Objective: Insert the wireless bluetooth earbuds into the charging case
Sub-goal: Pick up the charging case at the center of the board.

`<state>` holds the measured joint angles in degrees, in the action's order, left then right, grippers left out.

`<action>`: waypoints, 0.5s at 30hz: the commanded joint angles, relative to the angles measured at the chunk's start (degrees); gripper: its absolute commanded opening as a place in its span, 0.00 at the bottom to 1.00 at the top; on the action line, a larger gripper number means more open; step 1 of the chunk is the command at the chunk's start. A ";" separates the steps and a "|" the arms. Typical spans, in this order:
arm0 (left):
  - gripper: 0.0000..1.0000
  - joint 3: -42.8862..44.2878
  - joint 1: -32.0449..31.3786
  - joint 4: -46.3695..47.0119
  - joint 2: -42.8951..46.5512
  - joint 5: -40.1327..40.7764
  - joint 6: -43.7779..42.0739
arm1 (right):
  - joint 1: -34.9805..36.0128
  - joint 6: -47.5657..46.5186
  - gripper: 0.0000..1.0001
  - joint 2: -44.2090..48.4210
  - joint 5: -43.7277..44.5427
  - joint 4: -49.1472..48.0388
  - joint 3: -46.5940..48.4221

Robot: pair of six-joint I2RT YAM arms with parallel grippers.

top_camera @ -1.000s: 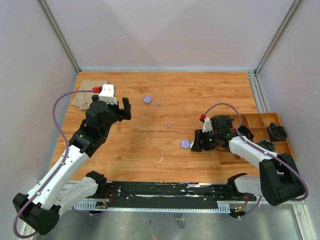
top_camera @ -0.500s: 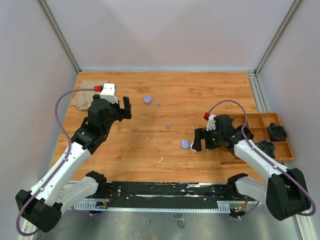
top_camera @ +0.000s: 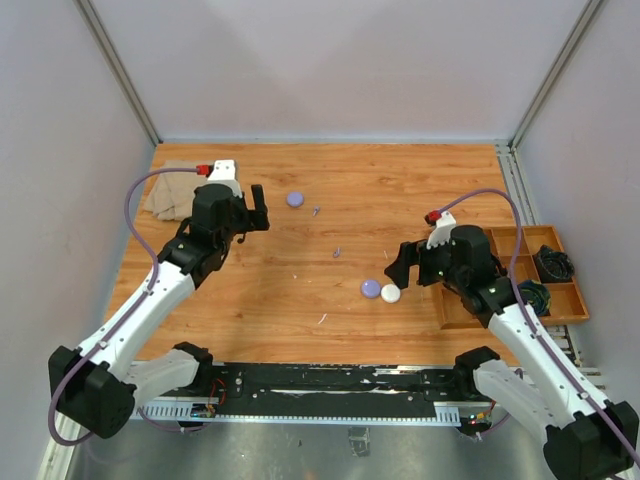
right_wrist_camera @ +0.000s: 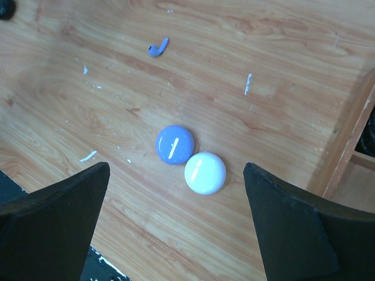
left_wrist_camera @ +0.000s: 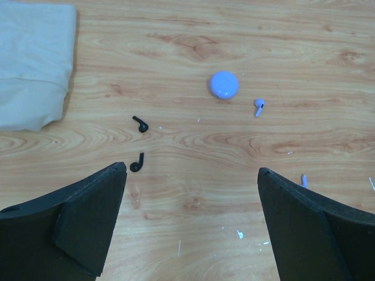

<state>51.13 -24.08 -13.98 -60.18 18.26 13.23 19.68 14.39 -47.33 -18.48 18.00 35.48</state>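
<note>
Right of centre, one round case [top_camera: 371, 288] lies with a second case [top_camera: 390, 293] just beside it on the right. Third case [top_camera: 295, 199] far centre, earbud [top_camera: 316, 211] just right of it. Cloth [top_camera: 162, 200] far left; tray [top_camera: 515, 243] at right edge.

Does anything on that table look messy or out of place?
Yes. Two black earbuds lie loose, away from a purple case, a pale purple earbud beside it. White flecks dot the table.

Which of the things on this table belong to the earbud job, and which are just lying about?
Job: black stemmed earbuds; pale purple stemmed earbuds; round purple cases; round white case.
Lying about: folded beige cloth; wooden compartment tray; coiled black cables in it.
</note>
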 commanded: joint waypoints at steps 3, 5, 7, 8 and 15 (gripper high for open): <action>0.99 3.09 5.44 -2.76 -3.04 -0.37 8.15 | -0.78 3.05 0.99 4.65 -0.82 -12.25 -5.13; 0.99 2.54 8.12 -3.84 -3.99 -1.11 11.20 | -0.78 3.67 0.99 6.02 0.13 -12.91 -6.26; 0.99 1.43 10.66 -4.76 -4.80 -1.81 14.47 | -0.74 5.18 0.98 7.89 1.11 -15.64 -8.87; 0.99 0.79 11.98 -5.46 -5.44 -2.09 15.95 | -0.78 4.59 0.98 8.49 -0.24 -17.39 -9.98; 0.99 -2.28 21.40 -10.54 -9.18 -3.18 23.55 | -0.79 3.49 0.99 6.97 -2.08 -18.12 -11.74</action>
<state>50.78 -6.59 -20.43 -67.68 15.51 30.41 19.68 17.82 -39.40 -19.75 2.81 24.56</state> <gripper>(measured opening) 0.993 0.985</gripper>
